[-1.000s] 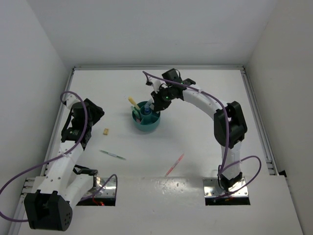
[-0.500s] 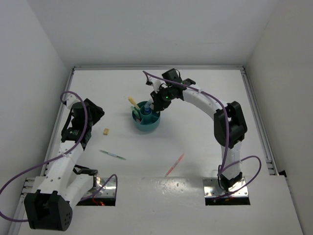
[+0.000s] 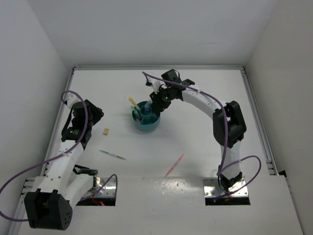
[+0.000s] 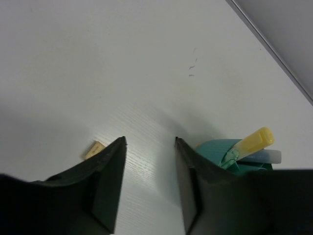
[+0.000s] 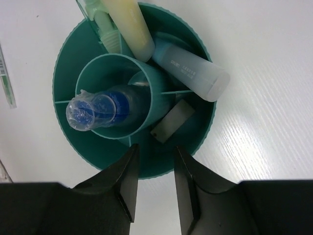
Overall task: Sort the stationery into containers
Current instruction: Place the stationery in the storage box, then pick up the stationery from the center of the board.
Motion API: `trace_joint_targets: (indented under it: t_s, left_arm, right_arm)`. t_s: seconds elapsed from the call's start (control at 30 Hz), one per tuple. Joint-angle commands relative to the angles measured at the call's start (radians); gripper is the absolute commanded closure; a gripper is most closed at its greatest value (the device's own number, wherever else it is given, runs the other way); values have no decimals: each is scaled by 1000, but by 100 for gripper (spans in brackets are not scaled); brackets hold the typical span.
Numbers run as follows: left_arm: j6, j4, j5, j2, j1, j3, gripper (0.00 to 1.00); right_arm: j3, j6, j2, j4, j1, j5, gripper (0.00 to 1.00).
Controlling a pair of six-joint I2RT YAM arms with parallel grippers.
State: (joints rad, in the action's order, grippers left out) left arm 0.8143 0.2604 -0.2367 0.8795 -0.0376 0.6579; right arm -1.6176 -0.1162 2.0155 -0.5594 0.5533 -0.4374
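The round teal tub [image 3: 146,122] stands mid-table; it also shows in the right wrist view [image 5: 73,147] and the left wrist view [image 4: 215,147]. It holds a clear blue-capped bottle [image 5: 102,108] in the centre cup, a yellow stick [image 5: 129,27], a mint-green stick [image 5: 100,22], a light-blue stick [image 5: 190,68] and a grey block [image 5: 172,121]. My right gripper [image 5: 154,149] is open and empty just above the tub's rim. My left gripper [image 4: 149,142] is open and empty above the table, left of the tub. A tan block [image 3: 105,131] [image 4: 93,150], a white pen [image 3: 112,154] and a red pen [image 3: 174,164] lie loose.
White walls enclose the table on three sides, with a rail along the back edge [image 3: 156,67] and the right edge [image 3: 257,117]. A green-marked pen end [image 5: 7,73] shows left of the tub in the right wrist view.
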Motion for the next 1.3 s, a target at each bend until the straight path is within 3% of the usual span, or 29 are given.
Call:
trace_joint_targets:
  t_s: [0.0, 0.1, 0.13, 0.2, 0.23, 0.27, 0.3, 0.37, 0.43, 0.47, 0.5, 0.57, 0.8, 1.27]
  left_arm:
    - [-12, -27, 13, 18, 10, 28, 56]
    - [-21, -27, 23, 90, 10, 17, 78]
    - [-33, -12, 49, 123, 10, 31, 85]
    - [-47, 31, 92, 244, 10, 61, 86]
    - [-56, 48, 93, 284, 10, 72, 80]
    - [-56, 83, 103, 324, 10, 92, 75]
    - [-72, 94, 103, 360, 10, 92, 69]
    - [-90, 94, 103, 438, 1, 105, 57]
    - [-109, 118, 74, 476, 1, 114, 56]
    - [-109, 129, 56, 492, -10, 123, 56]
    - [-118, 141, 45, 516, -10, 123, 56]
    - [-118, 154, 2, 527, -39, 123, 45]
    - [-95, 175, -64, 573, -71, 157, 44]
    - [-311, 221, -76, 724, -62, 249, 43]
  right_arm:
    - [-7, -20, -47, 12, 7, 26, 65]
    - [24, -46, -128, 21, 7, 52, 74]
    - [44, -65, -150, 30, -4, 64, 87]
    - [91, -77, -219, 44, -13, 106, 91]
    - [114, -89, -245, 56, -13, 136, 56]
    - [160, -121, -297, 81, -13, 191, 31]
    - [188, -122, -328, 94, -13, 204, 19]
    - [246, -164, -388, 143, -23, 215, 13]
    - [317, -195, -469, 167, -23, 215, 16]
    - [332, -195, -487, 176, -23, 215, 36]
    - [358, -195, -503, 188, -32, 215, 47]
    - [377, -204, -535, 188, -32, 215, 55]
    - [421, -204, -580, 207, -41, 206, 55]
    - [430, -195, -598, 227, -41, 206, 55]
